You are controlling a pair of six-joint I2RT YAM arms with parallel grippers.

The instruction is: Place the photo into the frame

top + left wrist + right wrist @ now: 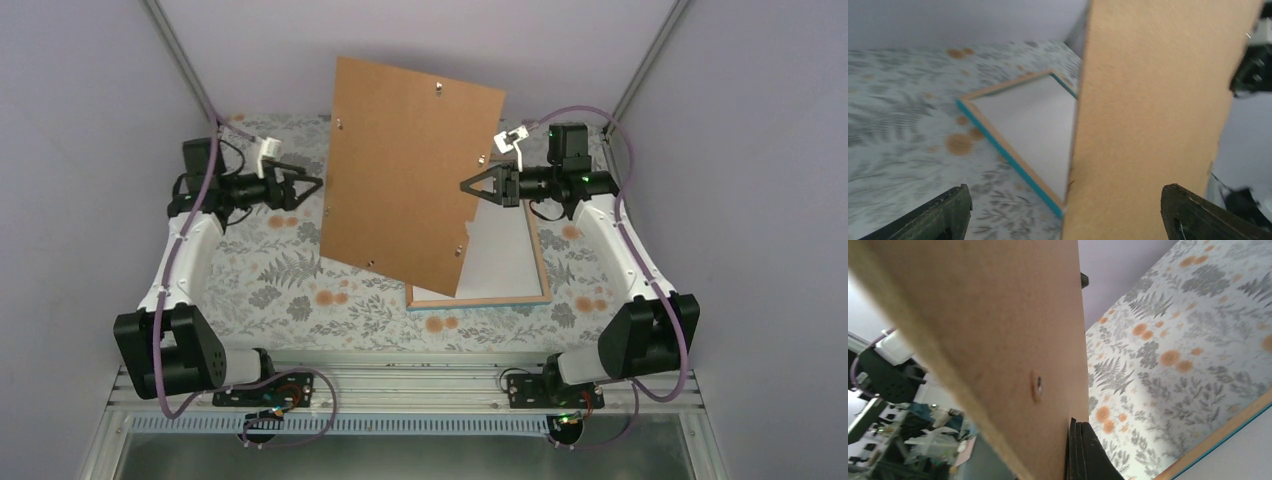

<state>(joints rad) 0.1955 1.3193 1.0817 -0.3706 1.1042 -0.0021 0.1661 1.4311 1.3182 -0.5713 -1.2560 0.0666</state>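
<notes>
The frame [480, 297] lies on the table with its pale wood back up and a teal edge showing [1003, 150]. A white sheet [500, 255] fills it; I cannot tell whether this is the photo's plain back. No printed side of the photo shows. My right gripper [466, 186] is shut on the right edge of a brown backing board [410, 170], holding it tilted up above the frame's left part. In the right wrist view its fingers [1083, 450] pinch the board [998, 340]. My left gripper [318, 184] hovers open just left of the board [1148, 125], gripping nothing.
A floral cloth [280, 280] covers the table. Grey walls close in the back and both sides. Small metal tabs [439, 88] sit along the board's edges. The board hides the frame's left half from above.
</notes>
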